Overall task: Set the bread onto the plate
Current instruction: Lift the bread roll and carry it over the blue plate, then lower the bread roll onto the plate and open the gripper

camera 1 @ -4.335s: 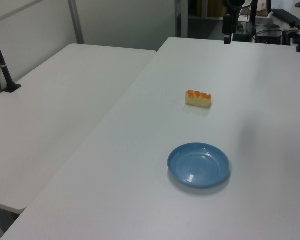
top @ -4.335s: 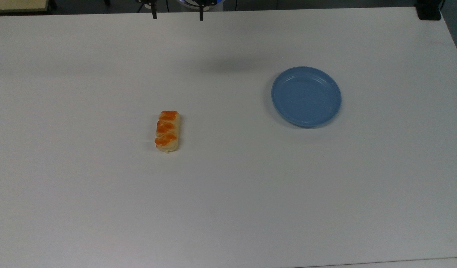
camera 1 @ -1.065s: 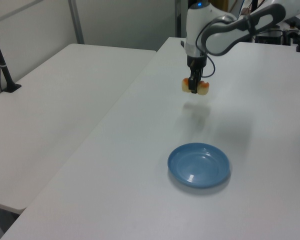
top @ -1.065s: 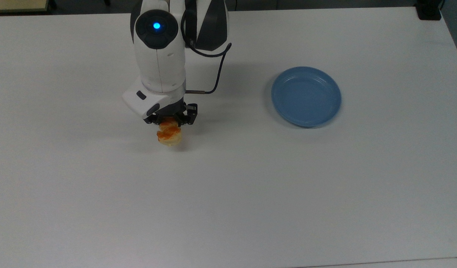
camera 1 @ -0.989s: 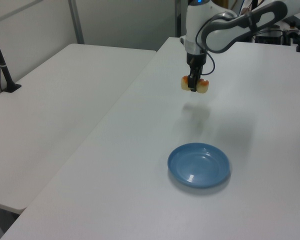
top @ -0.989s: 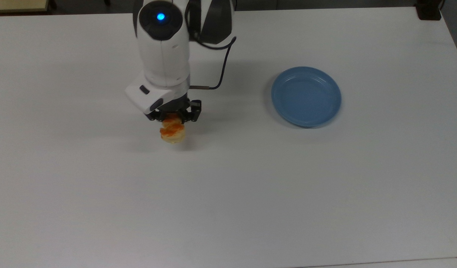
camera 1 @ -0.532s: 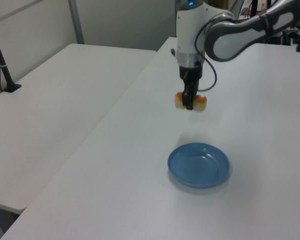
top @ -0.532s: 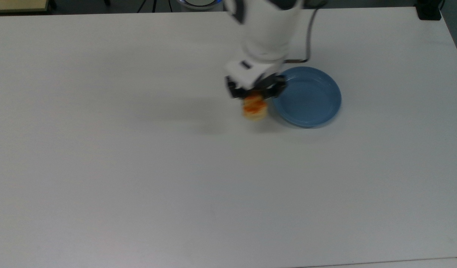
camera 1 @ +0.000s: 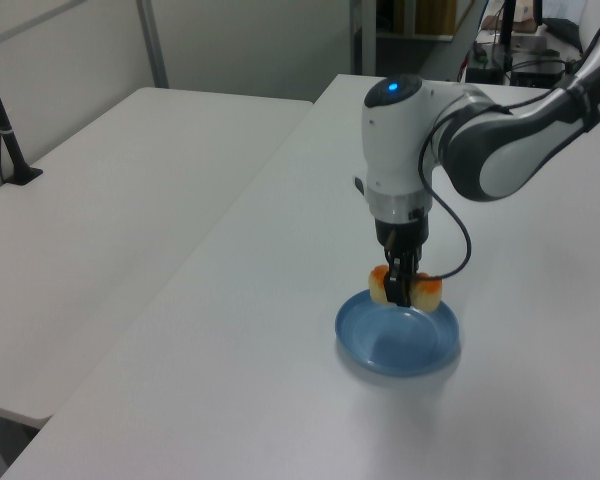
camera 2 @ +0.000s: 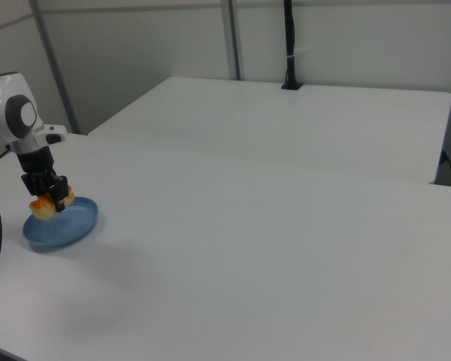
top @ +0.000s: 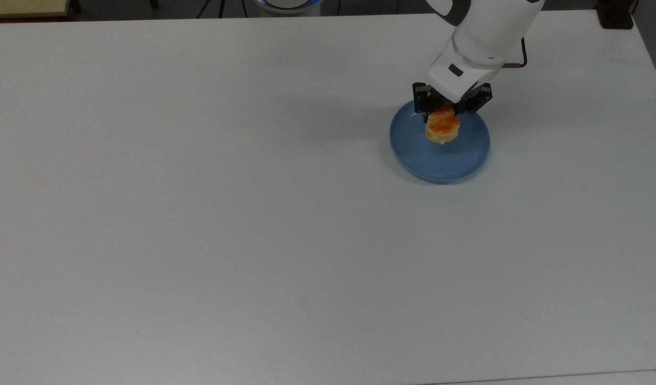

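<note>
Claw [camera 1: 404, 287] clamped across bread [top: 442, 127] mid-length, loaf hanging just above plate [camera 1: 380, 350], directly below claw. Lower straight until loaf seats inside rim, then release; avoid dropping from height.

Bread [top: 442, 128] in tool [top: 448, 109], now over plate [top: 413, 152].

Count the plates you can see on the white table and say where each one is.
1. The blue plate lies near the top view's right side of the white table, directly beneath the tool, which is shut on the bread. Nothing on the table could hide another.
</note>
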Motion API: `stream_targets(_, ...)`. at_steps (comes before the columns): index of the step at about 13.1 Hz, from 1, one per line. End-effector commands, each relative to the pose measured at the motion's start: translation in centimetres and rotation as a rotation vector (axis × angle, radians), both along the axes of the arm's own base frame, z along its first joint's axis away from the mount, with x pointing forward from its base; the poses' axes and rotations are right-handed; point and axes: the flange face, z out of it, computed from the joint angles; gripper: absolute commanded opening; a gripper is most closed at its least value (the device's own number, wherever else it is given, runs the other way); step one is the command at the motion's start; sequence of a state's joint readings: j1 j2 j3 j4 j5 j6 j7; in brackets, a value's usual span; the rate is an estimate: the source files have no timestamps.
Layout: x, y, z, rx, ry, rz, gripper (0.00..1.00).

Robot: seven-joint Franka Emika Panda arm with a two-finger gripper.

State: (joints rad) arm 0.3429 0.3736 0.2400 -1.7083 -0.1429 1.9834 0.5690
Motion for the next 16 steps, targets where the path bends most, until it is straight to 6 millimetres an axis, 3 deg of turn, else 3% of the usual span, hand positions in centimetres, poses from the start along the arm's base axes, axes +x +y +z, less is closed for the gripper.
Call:
stream_targets(1, 0.5, 0.1, -2.2, 0.008, -0.027, -0.018, 0.43)
stream_targets(4, 0.9, 0.7, -4.7, 0.009, -0.053, 0.008, 0.44)
stream_targets(7, 1.1, 0.7, -5.4, 0.007, -0.055, 0.012, 0.54)
stream_targets(9, 1.2, 0.5, -5.5, 0.002, -0.057, 0.015, 1.0)
stream_targets(10, 1.2, 0.5, -5.7, 0.002, -0.055, 0.014, 1.0)
stream_targets(13, 1.3, 0.6, -4.1, 0.005, -0.071, 0.014, 1.0)
stream_targets(16, 1.6, -0.2, 1.5, 0.009, -0.118, 0.006, 1.0)
